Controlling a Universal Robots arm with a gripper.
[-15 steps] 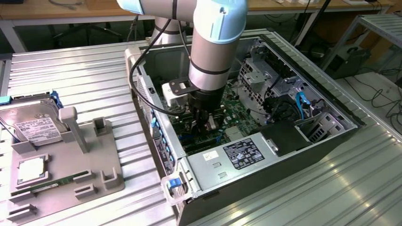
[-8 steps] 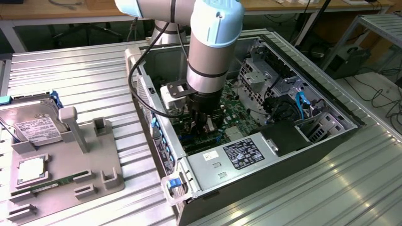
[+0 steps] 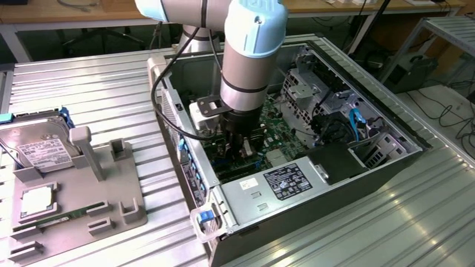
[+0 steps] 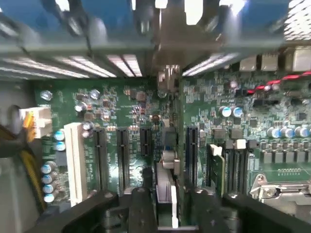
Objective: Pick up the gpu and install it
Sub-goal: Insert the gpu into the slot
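Open black desktop computer case [image 3: 386, 167] lies on its side on the ribbed metal bench [image 3: 97, 89]. The grey-and-blue robot arm reaches straight down into it.

- Tool [image 3: 239, 146]: low inside the case, over the green motherboard [image 4: 121, 107]. Its dark fingers [image 4: 141, 208] stand on either side of a thin card. Whether they clamp the card or stand just off it cannot be told.
- The gpu [image 4: 166, 184]: thin dark card seen edge-on in the wrist view, pale ribbed metal showing along it. It stands upright on the motherboard, in line with the row of long black expansion slots [image 4: 123, 155]. Whether its edge is fully down in a slot cannot be told.
- In the exterior view, a silver power supply box with a black label [image 3: 275, 186] sits at 5 o'clock from the tool. A silver hard drive with a white label [image 3: 44, 147] rests on a grey parts fixture [image 3: 111, 189], well apart at 9 o'clock from the case.

Handling, as judged: light, stiff, flat, and fragile. The fan and the small soldered parts would not tolerate squeezing, and the connector edge should not be twisted. The best hold looks to be across the two flat faces near the upper edge, clear of the fan, keeping the card square to the slot.
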